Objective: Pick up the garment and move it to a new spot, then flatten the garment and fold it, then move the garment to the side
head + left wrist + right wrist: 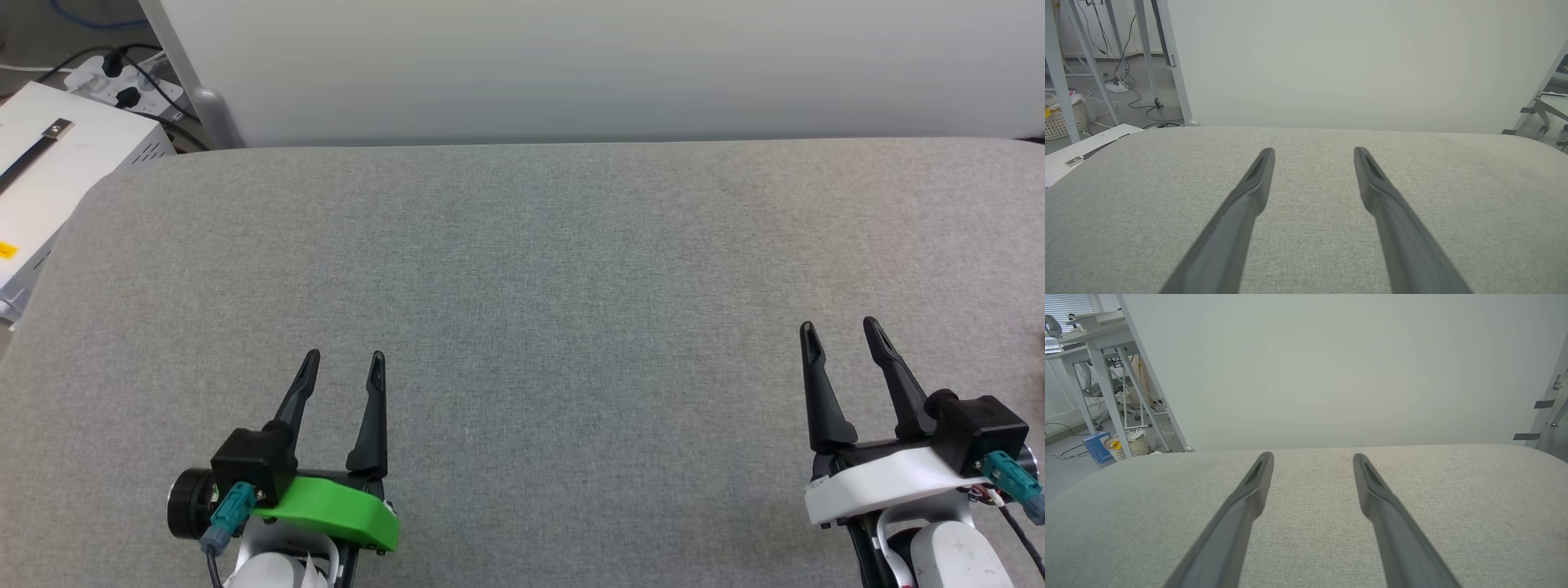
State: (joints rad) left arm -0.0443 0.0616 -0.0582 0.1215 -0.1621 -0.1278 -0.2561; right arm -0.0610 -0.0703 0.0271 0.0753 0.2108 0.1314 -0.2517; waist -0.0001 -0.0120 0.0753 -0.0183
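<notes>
Both pincers spread wide, nothing pinched.
On the grey fabric-covered tabletop (522,245): dark two-finger left gripper (343,361) at near edge, left side; dark two-finger right gripper (840,328) at near-right corner. Garment location: can't tell.

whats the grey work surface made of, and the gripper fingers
The work surface looks like woven grey fabric, probably over padding: fine heathered weave, matte, softly rounded edges. Fingers of the left gripper and right gripper look like dark moulded plastic, possibly rubbery: smooth, matte, tapered with recessed tips.
</notes>
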